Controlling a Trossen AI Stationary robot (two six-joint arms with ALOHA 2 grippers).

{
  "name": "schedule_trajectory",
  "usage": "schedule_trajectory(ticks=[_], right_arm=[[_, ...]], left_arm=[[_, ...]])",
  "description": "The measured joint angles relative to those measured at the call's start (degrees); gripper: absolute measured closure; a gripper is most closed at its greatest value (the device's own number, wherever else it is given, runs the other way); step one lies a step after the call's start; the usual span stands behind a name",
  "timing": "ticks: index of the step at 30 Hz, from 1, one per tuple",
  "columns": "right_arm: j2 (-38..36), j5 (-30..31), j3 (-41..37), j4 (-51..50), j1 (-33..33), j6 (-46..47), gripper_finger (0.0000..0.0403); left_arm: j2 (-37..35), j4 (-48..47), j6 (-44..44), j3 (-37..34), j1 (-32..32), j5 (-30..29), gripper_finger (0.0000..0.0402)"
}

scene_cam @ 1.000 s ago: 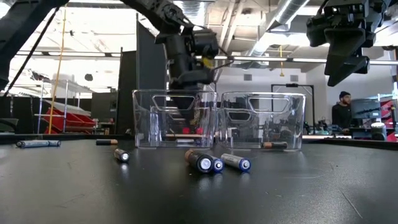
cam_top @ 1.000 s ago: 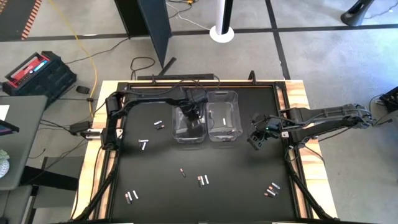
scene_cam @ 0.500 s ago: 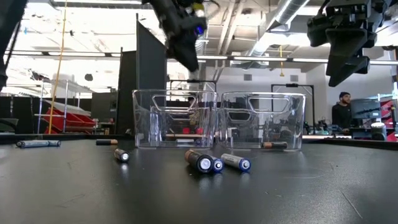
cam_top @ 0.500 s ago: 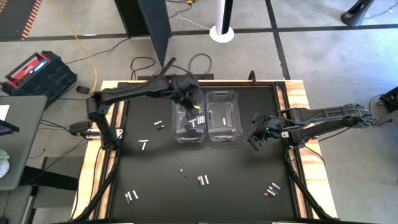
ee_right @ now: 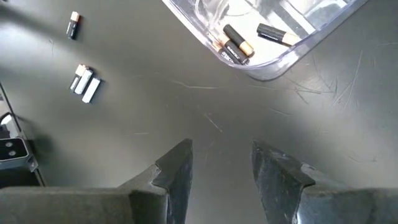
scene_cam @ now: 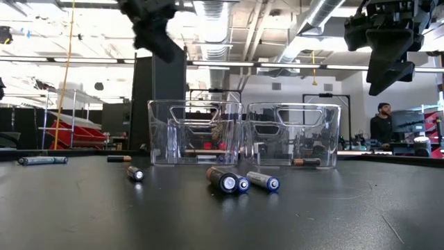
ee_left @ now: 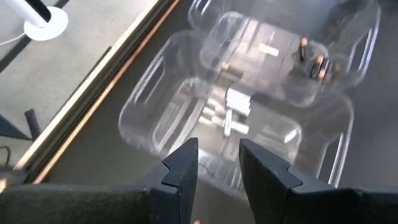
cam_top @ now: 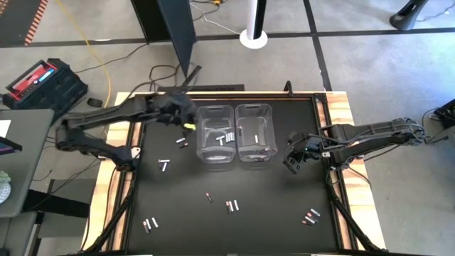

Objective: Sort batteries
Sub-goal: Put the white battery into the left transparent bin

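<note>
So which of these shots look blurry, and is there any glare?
Left wrist view: the clear bins are smeared by motion blur. Low view: the left arm is blurred against bright ceiling lights, while the batteries up front are sharp. High and right wrist views: evenly lit, crisp except for the blurred left arm in the high view.

Black table, two clear bins, perhaps a dozen scattered batteries

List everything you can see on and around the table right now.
loose batteries: roughly a dozen, silvery and dark, scattered over the table
clear bins: two, transparent, side by side, centre-back
silvery cells: a few, in the left bin
dark cells: a few, copper-tipped, in the right bin
table: one, black top
toolbox: one, red and black, on the floor
person: one, far background
left pincer: dark, open, empty, beside the left bin
right pincer: dark, open, empty, right of the bins
</note>
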Motion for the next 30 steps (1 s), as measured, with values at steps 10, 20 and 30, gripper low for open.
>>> schedule_trajectory(ticks=[10,20,30], right_arm=[[0.0,0.02,0.0,0.08,-0.02,0.66,0.0223],[0.0,0.35,0.0,0.22,-0.04,2.06,0.0223],[0.0,0.44,0.0,0.24,-0.04,3.19,0.0223]], left_arm=[[-9.13,-0.07,-2.31,-16.5,0.02,-3.29,0.0288],[-9.19,8.12,-7.25,-30.18,7.31,2.5,0.0286],[-8.13,13.63,-3.88,-33.29,14.28,8.76,0.0286]])
